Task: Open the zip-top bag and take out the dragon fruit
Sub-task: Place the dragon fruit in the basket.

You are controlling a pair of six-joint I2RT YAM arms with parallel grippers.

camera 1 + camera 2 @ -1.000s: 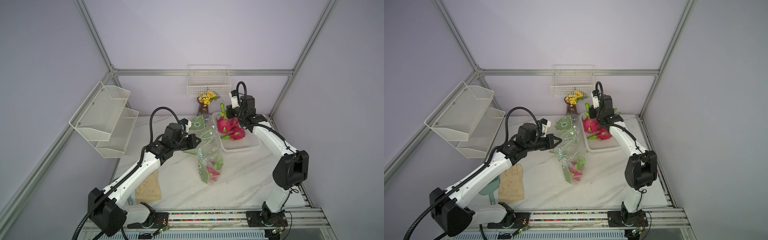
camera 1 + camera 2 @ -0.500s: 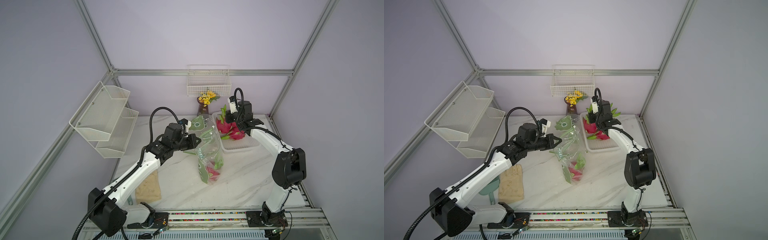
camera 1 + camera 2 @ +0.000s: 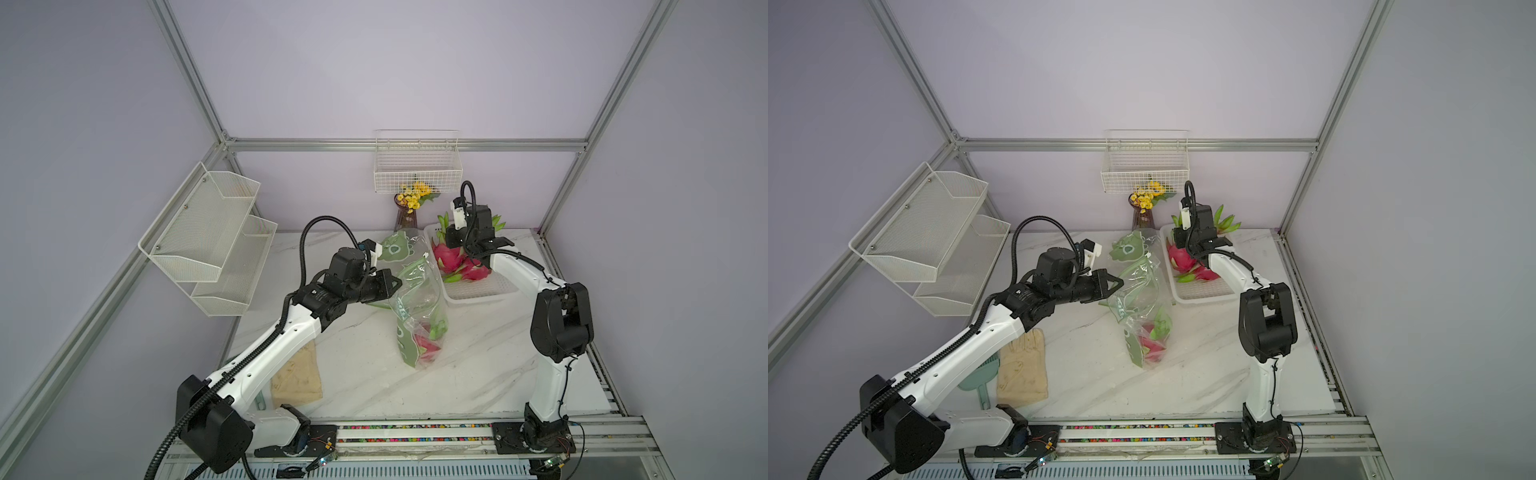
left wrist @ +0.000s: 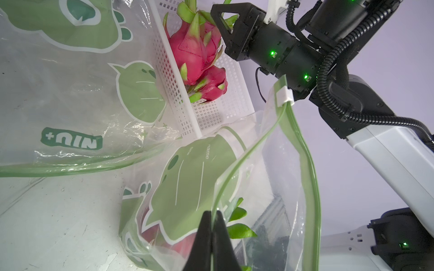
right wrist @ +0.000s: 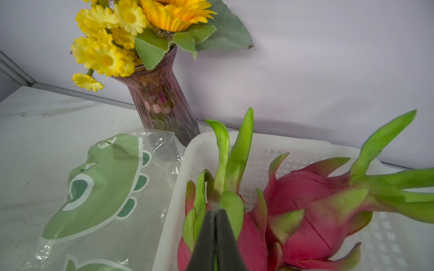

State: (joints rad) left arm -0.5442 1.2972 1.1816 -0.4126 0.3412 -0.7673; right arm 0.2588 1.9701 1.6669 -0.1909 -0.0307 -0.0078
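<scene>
**Surface** (image 3: pixel 478 374): white, marble-patterned, carrying every item listed.

**Zip-top bag** (image 3: pixel 415 299): clear film with green cartoon prints, at mid-surface. Its bottom rests on the surface and its top is raised. The mouth is open, and the left wrist view shows the two green zip strips apart.

**Tray** (image 3: pixel 478 297): white, perforated, at the far right corner of the surface, just beside the bag.

**Vase** (image 5: pixel 162 101): purple glass with yellow flowers, at the far edge, just beside the tray.

**Dragon fruit:**
- One dragon fruit (image 3: pixel 426 345) lies inside the bag at its bottom, green scales upward.
- Three more dragon fruits lie touching in the tray, one (image 5: pixel 251 234) at the right gripper's tips, one partly behind the right arm and one (image 5: pixel 310 199) in front.

**Left gripper** (image 4: pixel 212 215): fingers pressed together on one green strip of the bag's rim, holding that edge up.

**Right gripper** (image 5: pixel 215 212): lowered into the tray, fingers almost together with a thin slit between them. The tips are at the base of one fruit's green tuft. Whether they pinch it cannot be told.

**Slider** (image 4: pixel 284 95): white, at the end of the zip track.
</scene>
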